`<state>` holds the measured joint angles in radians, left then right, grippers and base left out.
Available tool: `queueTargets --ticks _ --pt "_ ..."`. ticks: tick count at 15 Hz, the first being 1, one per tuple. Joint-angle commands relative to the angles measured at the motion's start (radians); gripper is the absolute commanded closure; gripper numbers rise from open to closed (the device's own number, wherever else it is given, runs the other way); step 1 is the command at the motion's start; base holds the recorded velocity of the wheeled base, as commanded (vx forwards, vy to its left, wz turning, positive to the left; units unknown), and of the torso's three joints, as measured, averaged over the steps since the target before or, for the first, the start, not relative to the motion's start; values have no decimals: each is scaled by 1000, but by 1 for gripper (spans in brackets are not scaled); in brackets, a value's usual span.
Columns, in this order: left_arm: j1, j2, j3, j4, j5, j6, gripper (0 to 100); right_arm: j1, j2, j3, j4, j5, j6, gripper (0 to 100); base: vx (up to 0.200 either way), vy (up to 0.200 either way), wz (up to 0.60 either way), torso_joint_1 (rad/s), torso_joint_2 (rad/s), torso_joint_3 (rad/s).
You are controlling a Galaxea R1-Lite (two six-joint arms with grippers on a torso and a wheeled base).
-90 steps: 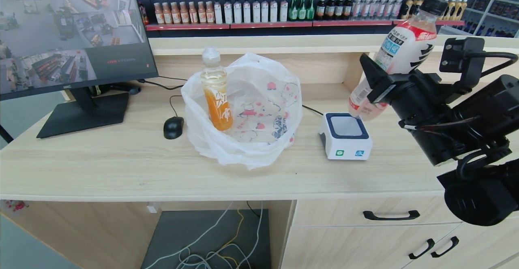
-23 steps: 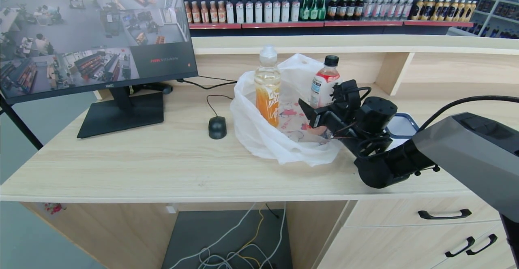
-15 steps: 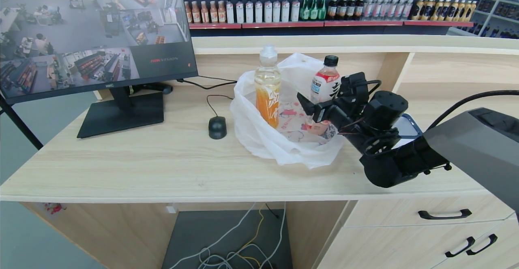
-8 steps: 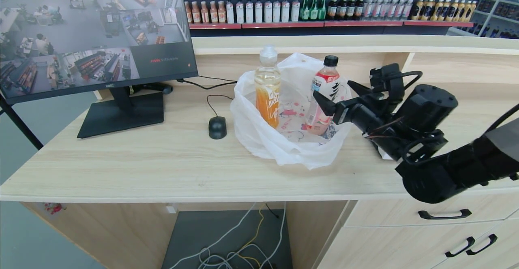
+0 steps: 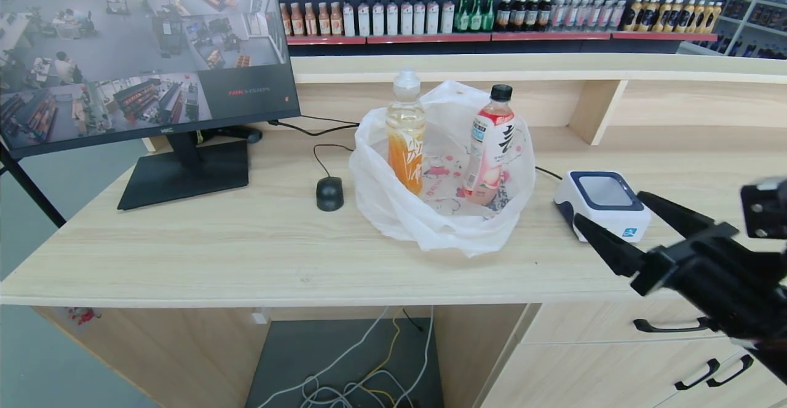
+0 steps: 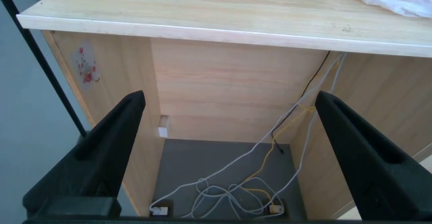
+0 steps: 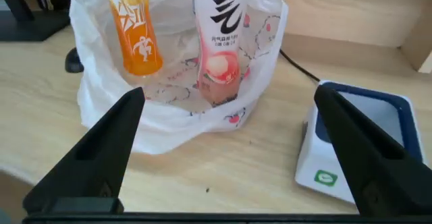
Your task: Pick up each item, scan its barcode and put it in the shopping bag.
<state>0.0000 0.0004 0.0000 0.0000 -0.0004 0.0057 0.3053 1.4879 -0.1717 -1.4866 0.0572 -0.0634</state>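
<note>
A white plastic shopping bag (image 5: 393, 214) stands open in the middle of the counter. Inside it are an orange drink bottle (image 5: 404, 137) and a pink peach drink bottle (image 5: 490, 147) with a black cap, leaning slightly. My right gripper (image 5: 610, 208) is open and empty, at the counter's front right, in front of the white barcode scanner (image 5: 616, 219). Its wrist view takes in the bag (image 7: 108, 109), both bottles (image 7: 137, 42) (image 7: 221, 45) and the scanner (image 7: 337, 170). My left gripper (image 6: 229, 99) is open and empty, in front of the counter's front edge.
A monitor (image 5: 141, 45) on a black stand fills the left back, with a black mouse (image 5: 329, 193) beside the bag. A raised ledge (image 5: 492, 64) runs along the counter's back. Drawers with black handles (image 5: 673, 325) sit below on the right; cables (image 6: 223, 183) lie under the counter.
My right gripper let go of the pink bottle inside the bag and drew back to the front right, uncovering the scanner. The bottle now stands free in the bag.
</note>
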Motion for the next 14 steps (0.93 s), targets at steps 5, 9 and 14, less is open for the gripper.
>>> queueTargets --ticks 5,9,14 --pt "-2 0 0 0 -1 3 0 -46 -778 167 690 -46 40 0 0 0 0 0 0 0" --pt "-2 0 0 0 -1 3 0 -46 -1232 167 1233 -46 30 0 0 0 0 0 0 0" --pt "-2 0 0 0 0 0 0 -55 -1397 169 1442 -50 16 0 0 0 0 0 0 0"
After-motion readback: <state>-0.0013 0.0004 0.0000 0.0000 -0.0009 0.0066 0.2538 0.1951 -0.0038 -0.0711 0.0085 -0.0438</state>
